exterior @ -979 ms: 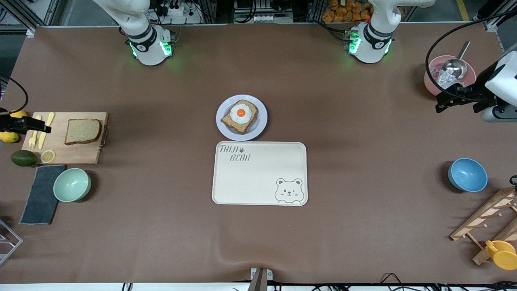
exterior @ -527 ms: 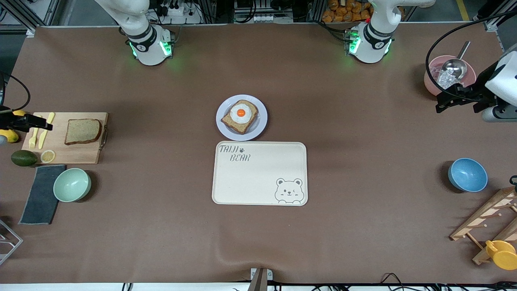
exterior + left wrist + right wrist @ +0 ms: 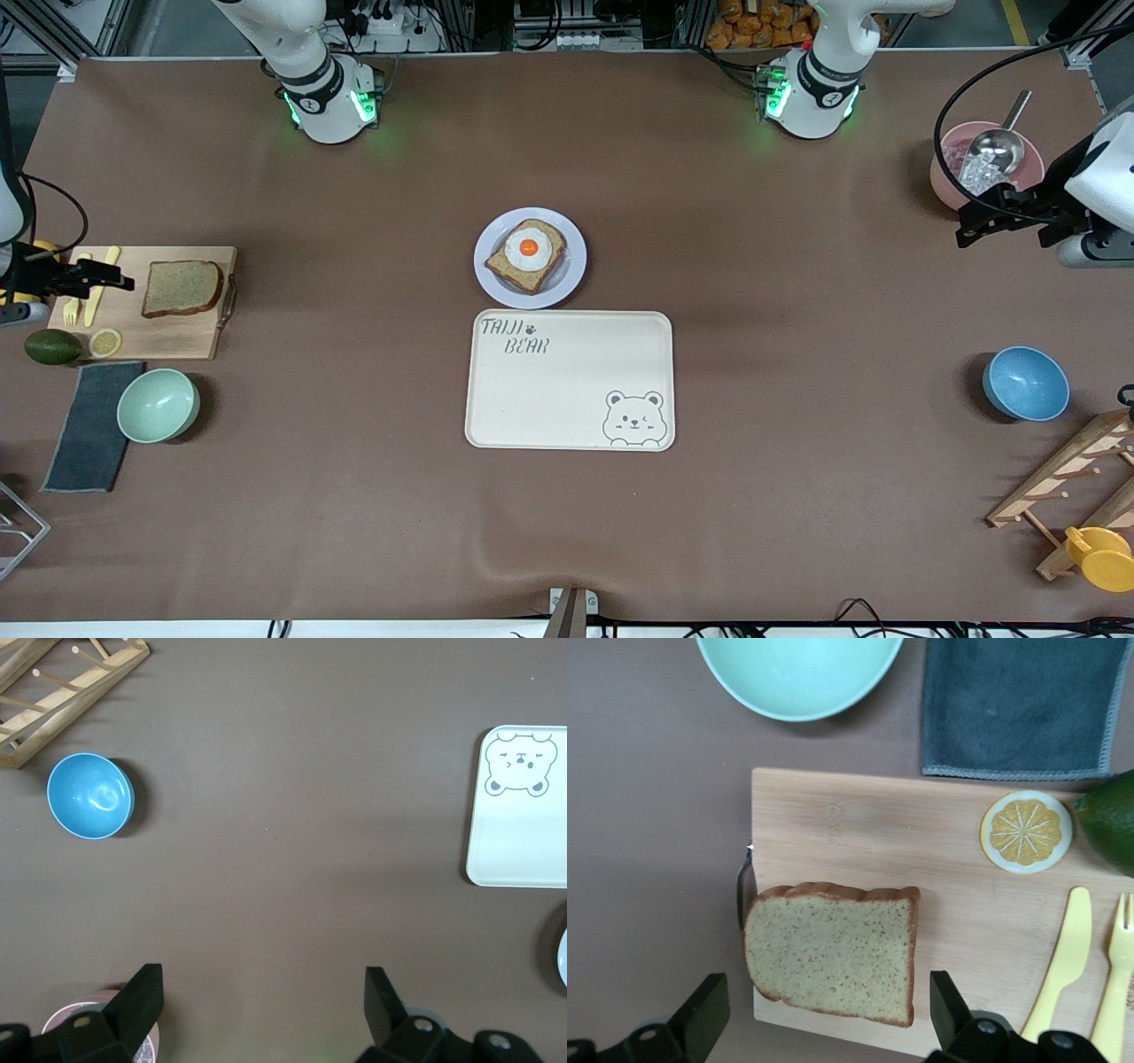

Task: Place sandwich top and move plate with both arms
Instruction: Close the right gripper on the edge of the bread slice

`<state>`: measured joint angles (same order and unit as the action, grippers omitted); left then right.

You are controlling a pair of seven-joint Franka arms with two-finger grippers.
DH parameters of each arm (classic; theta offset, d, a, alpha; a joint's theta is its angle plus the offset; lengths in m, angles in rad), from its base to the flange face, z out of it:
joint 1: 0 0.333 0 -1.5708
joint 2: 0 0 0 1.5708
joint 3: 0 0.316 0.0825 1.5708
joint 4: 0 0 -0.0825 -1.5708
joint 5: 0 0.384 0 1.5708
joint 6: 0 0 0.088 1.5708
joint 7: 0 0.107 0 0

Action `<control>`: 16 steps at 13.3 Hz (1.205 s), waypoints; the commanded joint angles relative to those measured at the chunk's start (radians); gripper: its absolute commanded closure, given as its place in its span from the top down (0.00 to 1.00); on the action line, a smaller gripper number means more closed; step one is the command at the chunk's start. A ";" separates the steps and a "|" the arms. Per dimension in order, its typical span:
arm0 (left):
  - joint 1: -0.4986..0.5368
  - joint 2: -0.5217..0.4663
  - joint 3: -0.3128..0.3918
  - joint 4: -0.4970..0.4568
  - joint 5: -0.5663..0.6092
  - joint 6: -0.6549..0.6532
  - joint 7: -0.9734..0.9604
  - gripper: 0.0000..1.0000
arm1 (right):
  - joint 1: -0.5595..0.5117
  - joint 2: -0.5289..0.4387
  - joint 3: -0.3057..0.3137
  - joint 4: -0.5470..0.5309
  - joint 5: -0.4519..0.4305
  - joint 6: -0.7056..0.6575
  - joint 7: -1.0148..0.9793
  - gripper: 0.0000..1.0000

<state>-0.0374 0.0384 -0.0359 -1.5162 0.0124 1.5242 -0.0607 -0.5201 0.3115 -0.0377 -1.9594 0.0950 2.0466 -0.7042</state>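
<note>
Nothing is done yet: the bread slice (image 3: pixel 182 288) lies on the cutting board (image 3: pixel 168 335), the plate (image 3: pixel 571 266) beside the tray (image 3: pixel 567 390), right gripper (image 3: pixel 104 283) over the board's cutlery and left gripper (image 3: pixel 966 232) beside the pink bowl (image 3: pixel 944 177) waiting, both jaws released

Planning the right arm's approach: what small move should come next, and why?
Probably ease the right pincer down over the sandwich top. It hangs open above the cutting board, the slice lies untouched there, and the plate holds only egg-topped bread.
</note>
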 commanded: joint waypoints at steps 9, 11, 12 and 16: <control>0.004 -0.005 -0.002 0.005 -0.012 -0.013 -0.013 1.00 | -0.093 0.129 0.018 -0.021 0.049 0.096 -0.161 0.85; 0.007 -0.006 -0.001 0.005 -0.012 -0.013 -0.013 1.00 | -0.098 0.149 0.016 -0.021 0.083 0.106 -0.196 0.83; 0.010 -0.006 -0.001 0.007 -0.012 -0.013 -0.013 1.00 | -0.101 0.159 0.016 -0.021 0.094 0.110 -0.216 0.80; 0.008 -0.003 -0.001 0.010 -0.014 -0.009 -0.013 1.00 | -0.107 0.167 0.016 -0.026 0.101 0.118 -0.235 0.68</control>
<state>-0.0327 0.0384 -0.0353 -1.5164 0.0124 1.5243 -0.0607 -0.6027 0.4801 -0.0378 -1.9804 0.1766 2.1585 -0.9116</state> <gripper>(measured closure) 0.000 0.256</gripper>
